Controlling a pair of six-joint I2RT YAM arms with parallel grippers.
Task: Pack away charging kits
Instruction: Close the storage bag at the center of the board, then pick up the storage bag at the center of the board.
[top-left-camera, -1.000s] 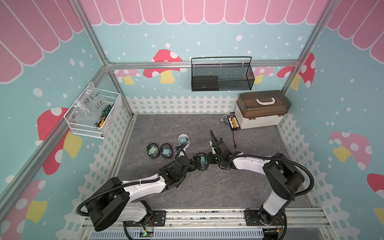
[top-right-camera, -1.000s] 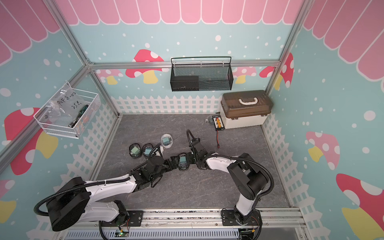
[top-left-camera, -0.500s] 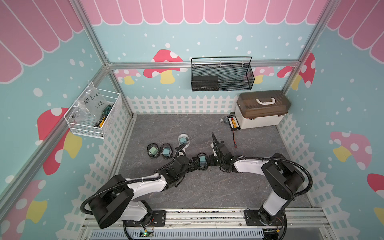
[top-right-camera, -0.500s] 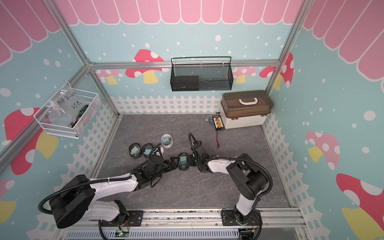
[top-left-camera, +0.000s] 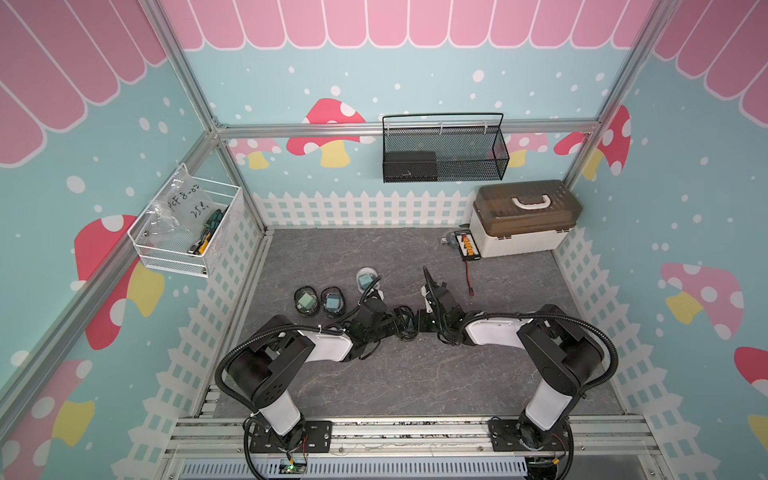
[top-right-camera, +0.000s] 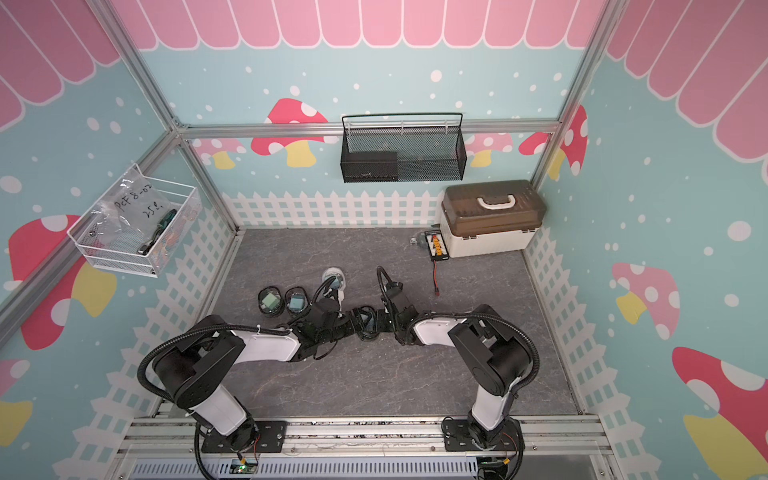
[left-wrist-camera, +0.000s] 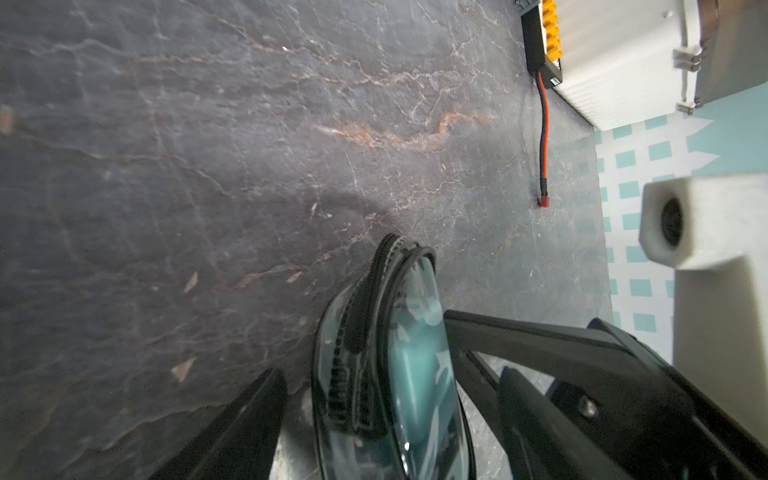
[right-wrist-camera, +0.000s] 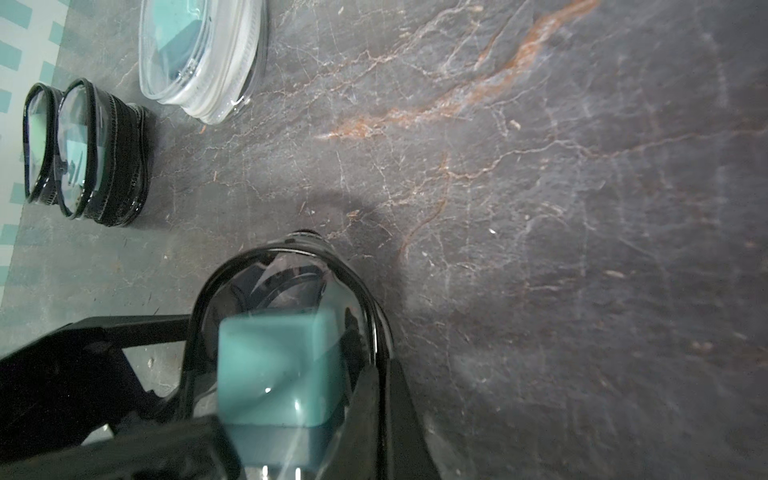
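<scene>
status: the black-rimmed oval clear-windowed pouch (top-left-camera: 405, 323) holding a teal plastic cube charger (right-wrist-camera: 282, 365) is over the middle of the grey stone-pattern mat (top-left-camera: 415, 374), between my two grippers. my right gripper (top-left-camera: 420, 325) reaches in from 3 o'clock. it is pressed together at the pouch's near side and appears to pinch the rim; the exact contact is hidden. my left gripper (left-wrist-camera: 363, 345) reaches in from 9 o'clock and is spread around the pouch, one finger close to the window and the other apart from the back. the pouch's long axis runs roughly 12-to-6, across both approach lines. judgement: the left gripper can close without repositioning.
</scene>
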